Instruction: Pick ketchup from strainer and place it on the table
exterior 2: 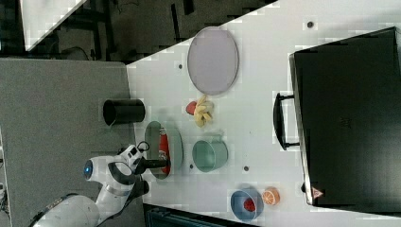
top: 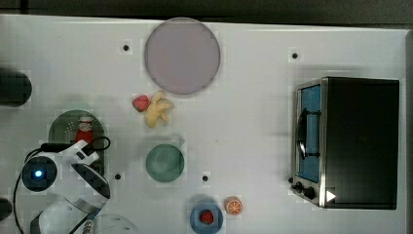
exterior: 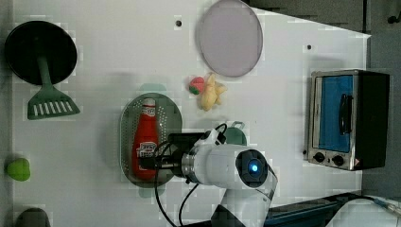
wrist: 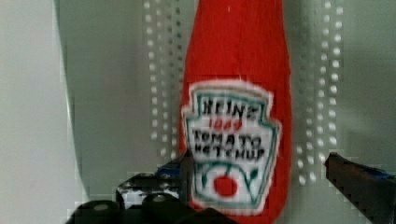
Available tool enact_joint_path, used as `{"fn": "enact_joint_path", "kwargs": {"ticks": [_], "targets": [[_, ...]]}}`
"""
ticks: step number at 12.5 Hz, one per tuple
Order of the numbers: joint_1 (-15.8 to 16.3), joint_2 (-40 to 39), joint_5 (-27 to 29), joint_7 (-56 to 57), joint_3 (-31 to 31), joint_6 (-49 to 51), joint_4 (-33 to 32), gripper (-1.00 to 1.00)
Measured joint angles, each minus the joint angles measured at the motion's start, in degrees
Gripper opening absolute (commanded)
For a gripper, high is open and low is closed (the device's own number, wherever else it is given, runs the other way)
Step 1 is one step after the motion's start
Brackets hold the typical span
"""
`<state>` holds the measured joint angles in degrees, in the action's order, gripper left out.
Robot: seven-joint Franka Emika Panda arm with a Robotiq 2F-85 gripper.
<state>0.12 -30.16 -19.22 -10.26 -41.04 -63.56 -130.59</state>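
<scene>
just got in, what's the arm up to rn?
The Franka arm's gripper is down at the pale green perforated strainer, open, with one finger on each side of the red ketchup bottle lying inside it. The bottle has not been lifted yet. The white table around it also holds a lilac round plate.

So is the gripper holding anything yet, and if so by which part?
Nothing is held yet. The gripper is open, with one finger apart from the lower, labelled body of the ketchup, which lies in the strainer.
</scene>
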Motion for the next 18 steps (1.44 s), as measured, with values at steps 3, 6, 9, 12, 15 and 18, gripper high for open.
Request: {"fn": "enact_joint_path", "kwargs": {"ticks": [3,6,9,12,15,18], "targets": [[2.1,-2.1,-2.5,-1.4,2.4,-0.3,2.0,0.68],[4.3,-3.5,-2.5,-2.6,3.6,-1.1,3.8,0.22],[4.9,-3.0,-2.5,-2.9,4.0,-1.1,3.6,0.22],[4.6,1.0,-1.7,-3.5,3.0,1.7,2.0,0.22],[3.6,10.4,8.4,-3.5,0.7,11.5,1.5,0.22],[2.6,18.9,17.6,-2.6,-0.7,18.9,4.3,0.22]]}}
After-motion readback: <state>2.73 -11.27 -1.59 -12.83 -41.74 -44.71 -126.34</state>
